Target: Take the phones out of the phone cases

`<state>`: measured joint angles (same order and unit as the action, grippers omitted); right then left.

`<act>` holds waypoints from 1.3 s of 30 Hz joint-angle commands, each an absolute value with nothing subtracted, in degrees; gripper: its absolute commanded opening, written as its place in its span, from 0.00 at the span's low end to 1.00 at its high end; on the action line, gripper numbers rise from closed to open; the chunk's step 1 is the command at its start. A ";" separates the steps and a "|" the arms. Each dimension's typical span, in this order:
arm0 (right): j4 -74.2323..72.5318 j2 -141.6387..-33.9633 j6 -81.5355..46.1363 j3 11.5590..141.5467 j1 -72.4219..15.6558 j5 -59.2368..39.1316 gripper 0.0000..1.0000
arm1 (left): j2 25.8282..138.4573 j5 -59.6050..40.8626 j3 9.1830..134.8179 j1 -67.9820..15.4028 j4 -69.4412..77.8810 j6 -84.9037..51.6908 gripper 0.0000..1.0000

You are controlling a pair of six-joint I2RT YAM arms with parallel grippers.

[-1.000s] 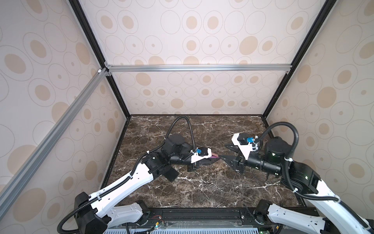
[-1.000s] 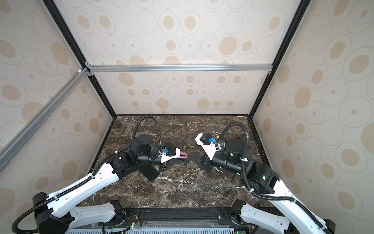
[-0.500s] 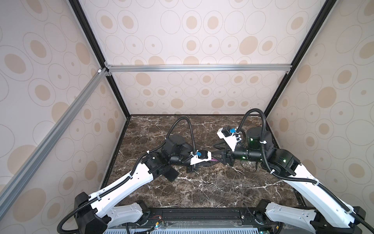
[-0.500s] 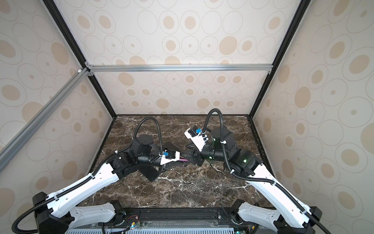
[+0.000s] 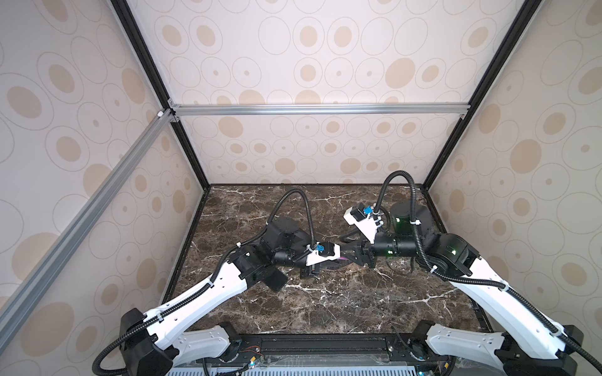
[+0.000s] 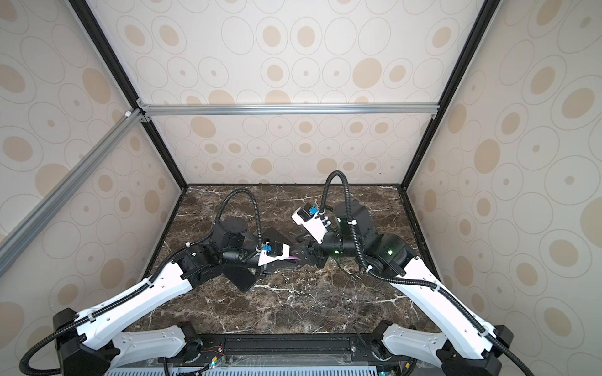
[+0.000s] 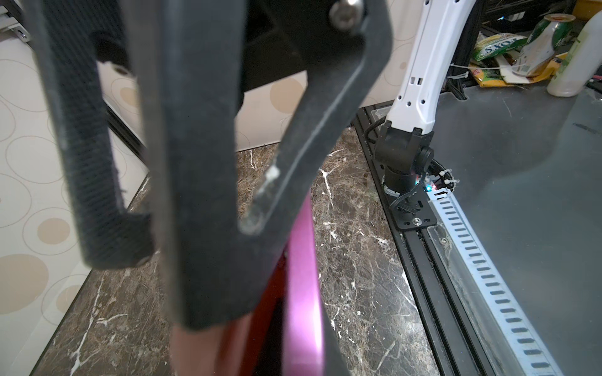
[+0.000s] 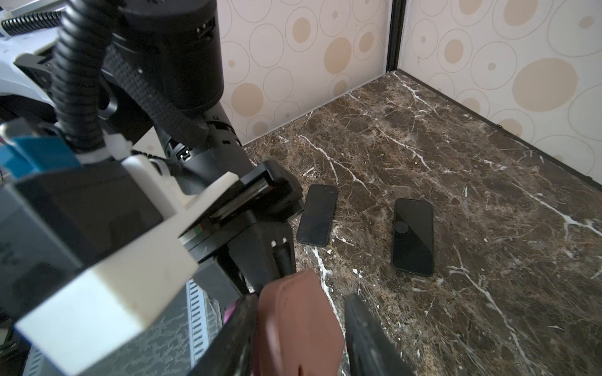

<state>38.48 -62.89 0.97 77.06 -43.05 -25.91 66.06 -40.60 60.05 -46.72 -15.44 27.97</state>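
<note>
Between the two grippers, held up from the surface [image 8: 456, 162], is the phone case [image 8: 293, 319], reddish brown and turned on edge. The phone [image 7: 301, 293] sits inside it and shows only as a glossy pink strip along one long side.

The left gripper [image 7: 163, 273] is clamped tight on one end of the phone case, with the phone inside the grip. One of its black fingers [image 7: 202, 211] covers much of the case in the left wrist view.

The right gripper [image 8: 299, 299] meets it from the opposite side and straddles the free end of the case with its jaws parted. One jaw lies against the pink-edged side. The other stands just off the case, with a narrow strip of marble showing between them.

In both top views the two grippers come nose to nose over the middle of the surface. Only a sliver of pink is visible where they meet.

Past the grippers, on the far side from the right wrist, a black phone [image 8: 317, 215] lies flat on the dark marble, close behind the left gripper's body. A second black phone [image 8: 413, 237] lies farther out from that gripper, also flat. It is roughly parallel to the first and well apart from it. Neither touches a gripper.
</note>
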 commanded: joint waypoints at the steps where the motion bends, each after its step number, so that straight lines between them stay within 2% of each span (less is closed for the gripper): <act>1: 42.08 -63.46 3.22 78.25 -42.82 -28.52 0.47 | 64.77 -42.22 60.82 -46.44 -11.03 28.83 0.00; 7: 44.12 -64.12 4.57 78.62 -42.84 -30.37 0.47 | 64.86 -41.88 60.98 -46.48 -10.92 28.77 0.00; 12: 46.56 -65.66 4.79 79.64 -42.84 -28.75 0.30 | 64.51 -40.55 60.92 -46.49 -10.09 28.10 0.00; 16: 44.66 -65.18 4.11 78.59 -42.82 -30.81 0.20 | 64.60 -38.45 61.25 -46.47 -10.21 27.27 0.00; 21: 46.14 -65.64 3.46 79.79 -42.81 -27.34 0.09 | 62.49 -37.66 58.89 -46.42 -6.61 25.73 0.00; 25: 43.72 -65.06 1.53 78.92 -41.49 -25.75 0.00 | 60.54 -41.96 57.80 -46.33 -3.04 22.22 0.00; 29: 38.46 -64.65 -4.47 76.41 -36.06 -25.66 0.00 | 57.88 -48.72 55.14 -46.40 4.30 16.47 0.00; 33: 34.07 -63.53 -10.87 72.80 -29.99 -25.12 0.00 | 56.45 -49.02 51.71 -46.41 10.10 10.96 0.00; 39: 35.54 -58.73 -15.84 67.22 -27.52 -10.76 0.00 | 61.24 -41.17 48.37 -46.35 19.03 -9.76 0.00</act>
